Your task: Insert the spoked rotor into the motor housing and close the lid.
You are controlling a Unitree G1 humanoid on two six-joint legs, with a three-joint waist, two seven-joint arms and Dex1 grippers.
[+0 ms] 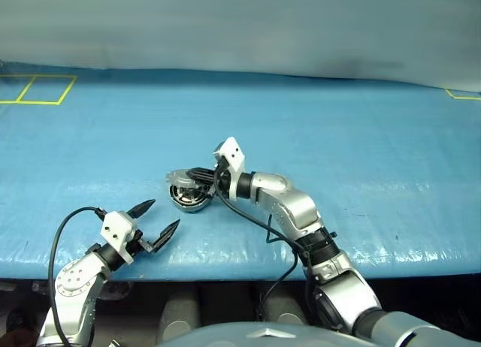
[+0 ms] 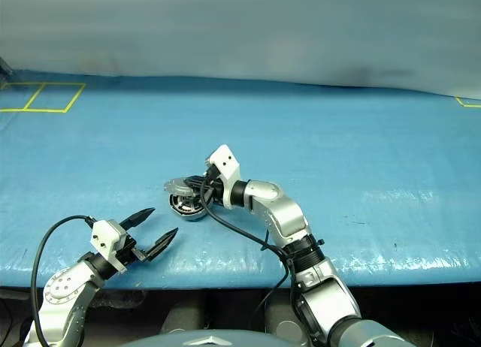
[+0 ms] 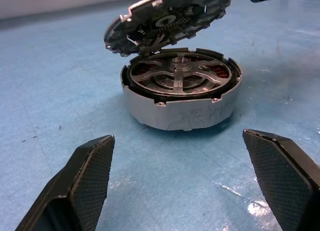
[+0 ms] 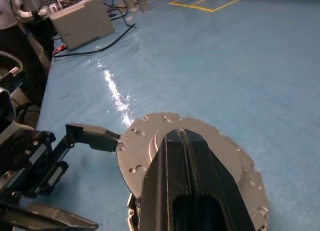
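nearest to me, at about seven o'clock in my head view, my left gripper (image 1: pixel 154 219) is hanging just above the table's front edge with its two black fingers spread wide apart and holding nothing. up from it toward one o'clock, near but apart, the motor housing (image 3: pixel 181 105) is sitting upright on the blue table (image 1: pixel 361 137). the spoked rotor (image 3: pixel 179 77) is already lying inside it, its silver spokes level with the rim and copper windings showing between them. the lid (image 3: pixel 167 16) is standing half raised over the housing, tilted up from its hinge side. my right gripper (image 4: pixel 182 158) is reaching in from three o'clock with its fingers pressed together, pinching the lid and holding it up.

i am judging the housing to be stiff, fairly heavy metal that will stay put under a light push. the lid looks thin, rigid and jagged at the edge, so i would press on its flat top away from the hinge.

the table covering is looking smooth, glossy and likely a little slippery. yellow tape lines (image 1: pixel 37 89) are marking the far corners. at the table's end, cables and a grey box (image 4: pixel 82 21) are lying on the blue covering.
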